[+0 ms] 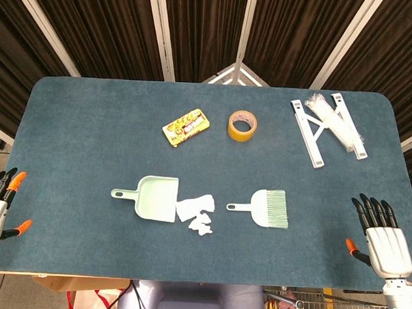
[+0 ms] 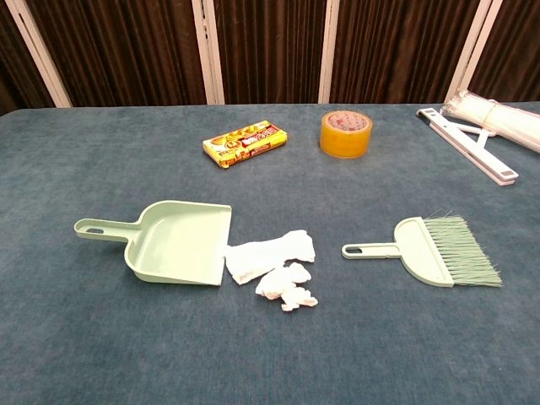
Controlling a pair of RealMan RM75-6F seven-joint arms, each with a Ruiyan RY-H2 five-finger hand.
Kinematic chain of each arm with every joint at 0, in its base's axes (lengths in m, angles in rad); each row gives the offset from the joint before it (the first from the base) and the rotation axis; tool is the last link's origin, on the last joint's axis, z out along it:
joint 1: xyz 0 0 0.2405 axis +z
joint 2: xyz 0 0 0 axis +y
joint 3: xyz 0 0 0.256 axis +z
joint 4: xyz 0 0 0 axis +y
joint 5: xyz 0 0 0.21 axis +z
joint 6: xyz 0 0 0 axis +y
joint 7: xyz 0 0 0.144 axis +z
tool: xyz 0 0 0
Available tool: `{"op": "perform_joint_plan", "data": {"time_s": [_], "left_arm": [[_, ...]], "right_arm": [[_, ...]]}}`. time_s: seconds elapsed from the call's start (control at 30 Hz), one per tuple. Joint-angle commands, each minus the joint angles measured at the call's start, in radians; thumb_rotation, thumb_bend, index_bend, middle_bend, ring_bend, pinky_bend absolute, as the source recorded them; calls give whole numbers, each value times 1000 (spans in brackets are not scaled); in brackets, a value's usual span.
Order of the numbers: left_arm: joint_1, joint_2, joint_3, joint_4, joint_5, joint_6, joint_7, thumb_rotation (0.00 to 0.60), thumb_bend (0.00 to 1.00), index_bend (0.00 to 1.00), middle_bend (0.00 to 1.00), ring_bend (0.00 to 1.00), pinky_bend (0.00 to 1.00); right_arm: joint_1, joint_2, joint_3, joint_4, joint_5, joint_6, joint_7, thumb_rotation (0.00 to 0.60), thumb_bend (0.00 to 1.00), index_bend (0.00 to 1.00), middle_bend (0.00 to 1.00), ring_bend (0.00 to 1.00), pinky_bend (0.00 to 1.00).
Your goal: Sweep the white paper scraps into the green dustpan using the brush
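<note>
Table [image 1: 77,135] blue felt-topped; dark curtains [image 1: 102,27] with white rails behind.

Blue-grey table [image 1: 84,122], felt-like surface, rounded far corners. Far side, left of centre: yellow packet [image 1: 186,128] with red print, lying flat, turned at an angle. Just right of it, apart: roll of tan tape [image 1: 242,125], lying flat with its hole facing up. Far right: white folding rack [image 1: 315,135], flat on the table, its bars crossing; a clear bag of white pieces [image 1: 336,124] lies across it. In the chest view the rack runs off the right edge. Behind the table: dark brown pleated curtain [image 1: 204,31] crossed by pale slanted strips. Below the near edge: a wire basket [image 1: 322,307], partly seen.
</note>
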Motion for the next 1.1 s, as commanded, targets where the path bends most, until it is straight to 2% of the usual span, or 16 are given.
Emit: {"op": "perform_joint_plan", "data": {"time_s": [0.03, 0.87, 1.1], "left_arm": [[0, 0, 0, 0, -1, -1, 2, 600, 0, 0, 0, 0, 0], [6, 5, 2, -7, -5, 3, 4, 600, 0, 0, 0, 0, 0], [8, 5, 0, -8, -8, 6, -2, 600, 0, 0, 0, 0, 0]], "right_arm": [[-2, -2, 2, -2, 2, 6, 4, 600, 331, 0, 0, 0, 0], [1, -4, -4, -27, 11, -16, -6, 600, 331, 0, 0, 0, 0], [24, -4, 11, -61, 13, -36, -9, 600, 332, 0, 0, 0, 0]]}}
